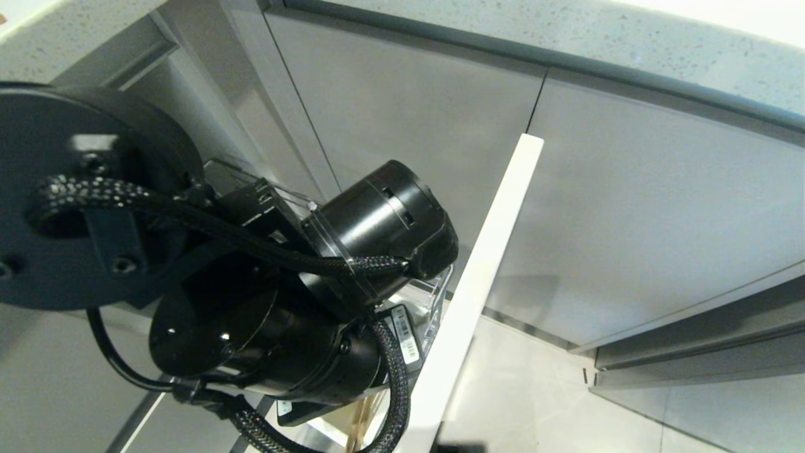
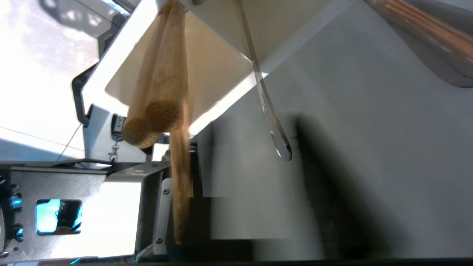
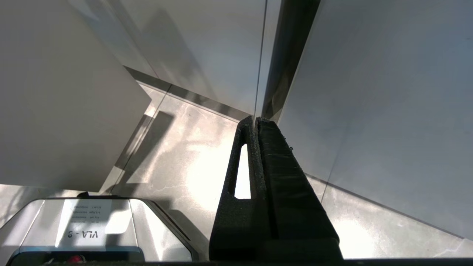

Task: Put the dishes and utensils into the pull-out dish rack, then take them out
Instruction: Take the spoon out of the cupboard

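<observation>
— What do the utensils look like from where you sit?

— You have two light-brown wooden chopsticks (image 2: 159,85), round butt ends toward your left wrist camera, lying side by side. Beside them is a slim silver spoon (image 2: 266,103), handle end showing. Both stand in the white utensil tub (image 2: 218,59). The chopsticks are along one wall and the spoon crosses the rim near a corner, well apart from them.

— And your left hand?

— It is above the tub, close to the chopstick ends. In the head view your left arm (image 1: 251,283) hides it, reaching down beside the rack's pale front panel (image 1: 484,270). The left hand is almost closed, but you cannot tell whether it has hold of anything.

— The other one?

— Your right hand (image 3: 256,118) has its fingers pressed together on nothing, pointing roughly level by the cabinet fronts (image 3: 388,111).
</observation>
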### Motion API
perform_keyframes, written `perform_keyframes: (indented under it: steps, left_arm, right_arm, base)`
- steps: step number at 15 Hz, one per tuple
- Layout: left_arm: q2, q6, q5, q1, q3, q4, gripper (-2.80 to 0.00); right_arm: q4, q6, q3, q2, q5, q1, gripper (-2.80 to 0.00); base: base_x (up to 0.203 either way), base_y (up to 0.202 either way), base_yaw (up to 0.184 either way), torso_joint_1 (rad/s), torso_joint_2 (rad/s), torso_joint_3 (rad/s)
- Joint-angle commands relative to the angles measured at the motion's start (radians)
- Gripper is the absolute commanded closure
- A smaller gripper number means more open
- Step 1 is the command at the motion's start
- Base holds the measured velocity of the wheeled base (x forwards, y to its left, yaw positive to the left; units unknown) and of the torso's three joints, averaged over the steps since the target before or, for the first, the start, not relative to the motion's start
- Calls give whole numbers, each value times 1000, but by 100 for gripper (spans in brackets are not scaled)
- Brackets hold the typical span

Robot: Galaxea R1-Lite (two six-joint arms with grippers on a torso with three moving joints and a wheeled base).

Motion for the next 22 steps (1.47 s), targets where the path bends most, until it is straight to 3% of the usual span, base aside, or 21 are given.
perform_keyframes:
  steps: [1, 8, 22]
  left_arm:
    - [-2, -7, 3, 0, 2, 9, 0]
    - [-11, -6, 9, 2, 1, 14, 0]
    - [-181, 5, 41, -1, -66, 17, 0]
  right_arm:
    - [0, 0, 2, 1, 0, 0, 0]
    - [0, 0, 2, 1, 0, 0, 0]
    - [0, 0, 2, 1, 0, 0, 0]
  base:
    - [0, 0, 0, 0, 0, 0]
    - [0, 0, 0, 0, 0, 0]
    - [0, 0, 0, 0, 0, 0]
